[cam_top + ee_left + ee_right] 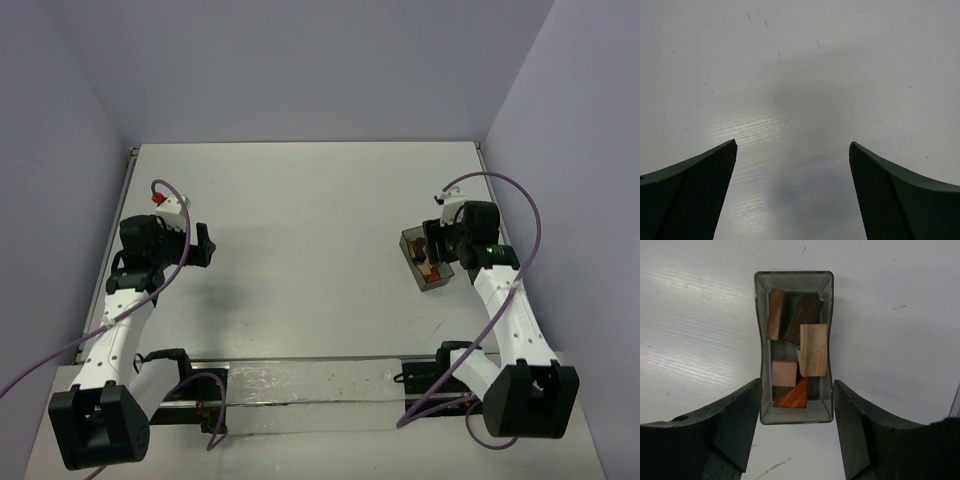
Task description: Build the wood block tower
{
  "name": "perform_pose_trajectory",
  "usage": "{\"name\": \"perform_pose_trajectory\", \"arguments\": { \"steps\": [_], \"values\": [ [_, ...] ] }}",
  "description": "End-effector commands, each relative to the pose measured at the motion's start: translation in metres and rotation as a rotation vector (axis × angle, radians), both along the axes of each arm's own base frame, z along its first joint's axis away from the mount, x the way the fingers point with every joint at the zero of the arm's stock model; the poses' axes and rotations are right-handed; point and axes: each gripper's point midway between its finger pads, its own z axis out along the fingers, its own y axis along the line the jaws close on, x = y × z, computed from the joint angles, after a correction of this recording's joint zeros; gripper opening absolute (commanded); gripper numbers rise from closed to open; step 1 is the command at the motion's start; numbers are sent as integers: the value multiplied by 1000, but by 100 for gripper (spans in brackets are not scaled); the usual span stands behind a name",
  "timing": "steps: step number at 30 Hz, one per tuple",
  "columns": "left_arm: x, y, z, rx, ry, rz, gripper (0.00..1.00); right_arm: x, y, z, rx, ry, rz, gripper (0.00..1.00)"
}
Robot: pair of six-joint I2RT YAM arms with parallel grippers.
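R gripper (796,383) closing above tub (759,315) of blocks (813,350); L gripper (792,144) wide open.

A white bench (320,220) is boxed in by plain, pale lilac-grey walls: a back wall (300,60) at the bench's far edge, a left wall (50,150) and a right wall (580,120) along its sides. A shiny metal rail (300,385) runs along the bench's near edge. Soft, even light shows a sheen and faint scratches on the bench.

Bright, even light; soft shadows.
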Motion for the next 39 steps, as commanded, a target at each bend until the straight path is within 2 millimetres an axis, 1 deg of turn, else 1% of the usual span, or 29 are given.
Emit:
{"name": "perform_pose_trajectory", "arguments": {
  "steps": [1,9,16,23,24,30,39],
  "values": [
    [5,-3,14,-7,-50,-29,99,0,-14,-7,-30,91,13,64],
    [7,-3,11,-9,-39,-33,99,-3,-36,-31,-59,211,-1,59],
    [8,-4,8,-11,-31,-34,99,-8,-51,-44,-80,270,-6,56],
    [8,-3,9,-10,-32,-33,99,-7,-57,-56,-91,304,-2,53],
    [8,-3,9,-9,-32,-32,99,-6,-58,-59,-90,313,-3,51],
    [9,-2,8,-6,-30,-27,99,-1,-61,-66,-97,318,-6,42],
    [11,-1,5,-5,-18,-21,99,2,-63,-80,-108,328,-3,37]
  ]
}}
